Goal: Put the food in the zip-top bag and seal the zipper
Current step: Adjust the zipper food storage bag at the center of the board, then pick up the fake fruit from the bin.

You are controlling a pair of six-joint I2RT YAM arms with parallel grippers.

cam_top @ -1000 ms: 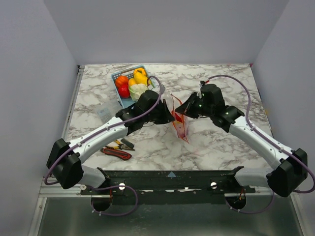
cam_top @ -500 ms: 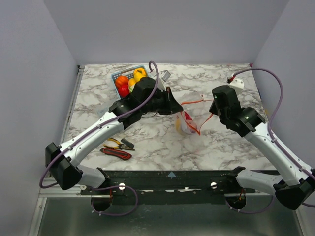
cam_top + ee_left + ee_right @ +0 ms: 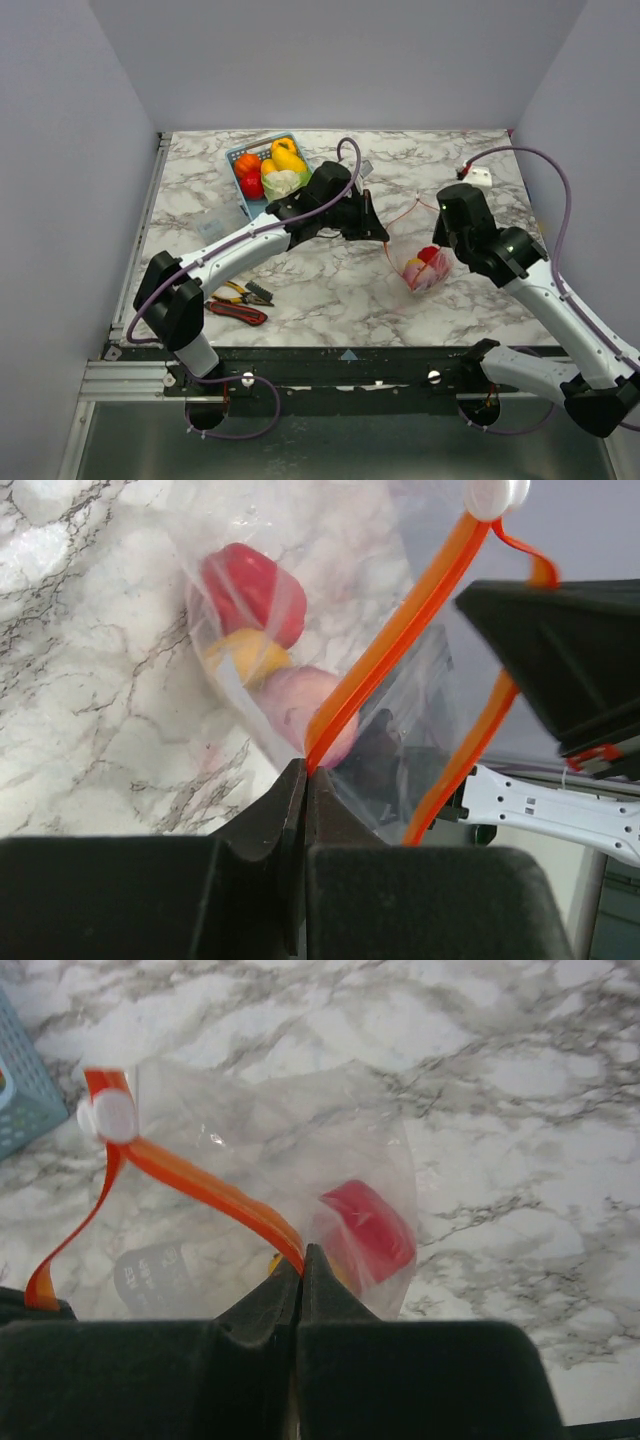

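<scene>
The zip-top bag (image 3: 420, 268) hangs between both grippers just above the marble table, right of centre. Inside it lie pieces of food: a red one (image 3: 250, 585), a yellow one (image 3: 243, 656) and a pale pink one (image 3: 300, 702). My left gripper (image 3: 305, 770) is shut on one end of the orange zipper (image 3: 400, 630). My right gripper (image 3: 303, 1255) is shut on the strip's other end (image 3: 200, 1180). A white slider (image 3: 110, 1115) sits on the strip, and the mouth gapes beside it. More food (image 3: 268, 168) fills the blue basket (image 3: 246, 196) at the back left.
Yellow-handled pliers and a red-handled tool lie near the front left. A small clear packet (image 3: 215, 225) rests left of the left arm. A white block (image 3: 479, 176) is part of the right arm's wrist. The basket's corner (image 3: 20, 1095) shows in the right wrist view.
Both arms have carried the bag to the right and spread its mouth apart. The left arm has stretched further across the table, and the bag now hangs lower with the food at its bottom.
</scene>
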